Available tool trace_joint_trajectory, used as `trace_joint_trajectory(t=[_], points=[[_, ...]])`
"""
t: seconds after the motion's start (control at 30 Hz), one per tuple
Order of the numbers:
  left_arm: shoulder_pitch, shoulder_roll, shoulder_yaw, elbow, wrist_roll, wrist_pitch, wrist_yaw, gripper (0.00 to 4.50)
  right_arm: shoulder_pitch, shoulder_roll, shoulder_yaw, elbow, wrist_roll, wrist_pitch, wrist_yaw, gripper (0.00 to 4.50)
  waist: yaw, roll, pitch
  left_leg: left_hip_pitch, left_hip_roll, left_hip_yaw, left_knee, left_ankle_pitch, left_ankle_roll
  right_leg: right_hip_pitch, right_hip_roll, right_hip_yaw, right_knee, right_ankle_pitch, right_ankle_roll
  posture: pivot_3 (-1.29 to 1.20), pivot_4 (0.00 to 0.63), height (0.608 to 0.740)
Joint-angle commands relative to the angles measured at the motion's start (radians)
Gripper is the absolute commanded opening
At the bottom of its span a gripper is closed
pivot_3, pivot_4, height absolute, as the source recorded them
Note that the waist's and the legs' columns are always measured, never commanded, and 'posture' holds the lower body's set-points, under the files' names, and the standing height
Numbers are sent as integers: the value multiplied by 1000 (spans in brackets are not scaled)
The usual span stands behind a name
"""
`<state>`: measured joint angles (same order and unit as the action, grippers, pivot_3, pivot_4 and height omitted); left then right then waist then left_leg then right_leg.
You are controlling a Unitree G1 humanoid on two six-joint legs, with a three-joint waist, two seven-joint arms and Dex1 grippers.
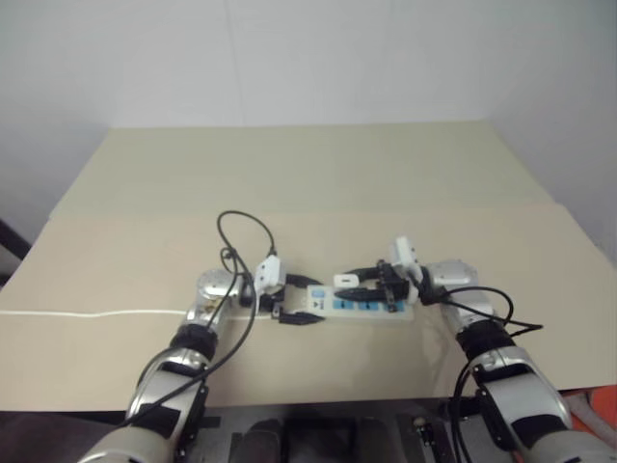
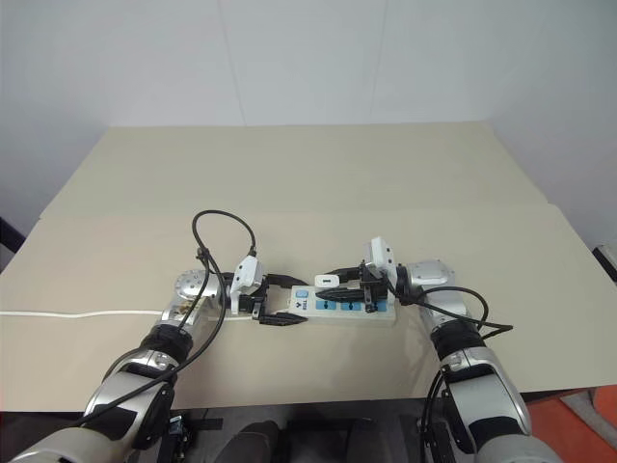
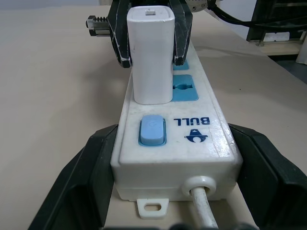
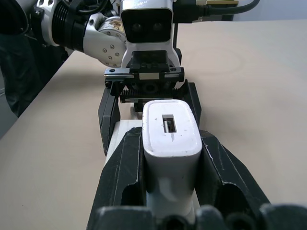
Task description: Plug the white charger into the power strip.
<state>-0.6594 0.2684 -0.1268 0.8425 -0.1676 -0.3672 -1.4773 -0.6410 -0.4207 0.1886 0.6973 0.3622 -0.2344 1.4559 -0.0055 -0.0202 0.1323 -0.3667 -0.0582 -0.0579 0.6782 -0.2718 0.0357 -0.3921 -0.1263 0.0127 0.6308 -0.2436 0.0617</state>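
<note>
A pale beige, matte worktop (image 1: 318,183) fills the middle of the head views. It is made of two sheets, with a seam running across the frame just above centre. Behind it, along the top of the frame, stands a plain white wall (image 1: 308,58). A dark strip of floor shows at the far left edge, and something orange sits in the lower right corner.

The long flat white plastic power strip with blue socket faces (image 1: 371,302) lies on the nearer sheet, low in the centre of the frame. Its thin white cord (image 1: 96,313) runs off to the left edge.

The left gripper (image 1: 301,316) comes in from the lower left. Its black fingers are closed against the two long sides of the strip's switch end, where a blue rocker switch (image 3: 152,130) sits.

The right gripper (image 1: 349,286) comes in from the lower right, and its fingers are clamped on the small white rectangular charger block (image 3: 151,52). The charger stands upright on the strip, over the socket next to the switch. How far its prongs are seated cannot be told.
</note>
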Motion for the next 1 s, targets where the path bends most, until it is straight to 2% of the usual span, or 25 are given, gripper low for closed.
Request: trace_joint_trajectory(t=[0.03,0.33,0.6,0.93,1.0], points=[[-7,37,22,-15,-29,-21,-44,3241,37,-121,-16,103,-123,78,-96,1103,0,0,0,0,0,0,0,0,0,0,0,0,0,0,0,0,150,740],[-5,38,24,-14,-29,-23,-40,3241,53,-134,-7,98,-136,43,-78,1103,0,0,0,1,0,0,0,0,0,1,0,0,0,0,0,0,150,740],[-11,37,25,-7,-29,-29,-39,3241,59,-125,-14,132,-146,-100,-108,1103,-1,0,0,1,0,0,0,0,0,1,0,0,-1,0,0,0,150,740],[-12,34,22,3,-27,-39,-39,3241,30,-138,-25,121,-136,14,-52,4393,-26,-4,-2,6,4,1,-4,-1,0,4,4,1,-2,0,-2,0,150,740],[-13,32,23,6,-27,-39,-39,3241,34,-148,-35,113,-131,6,-16,4454,-24,-4,-1,7,5,1,-6,-1,0,4,4,1,-2,0,-2,0,150,740]])
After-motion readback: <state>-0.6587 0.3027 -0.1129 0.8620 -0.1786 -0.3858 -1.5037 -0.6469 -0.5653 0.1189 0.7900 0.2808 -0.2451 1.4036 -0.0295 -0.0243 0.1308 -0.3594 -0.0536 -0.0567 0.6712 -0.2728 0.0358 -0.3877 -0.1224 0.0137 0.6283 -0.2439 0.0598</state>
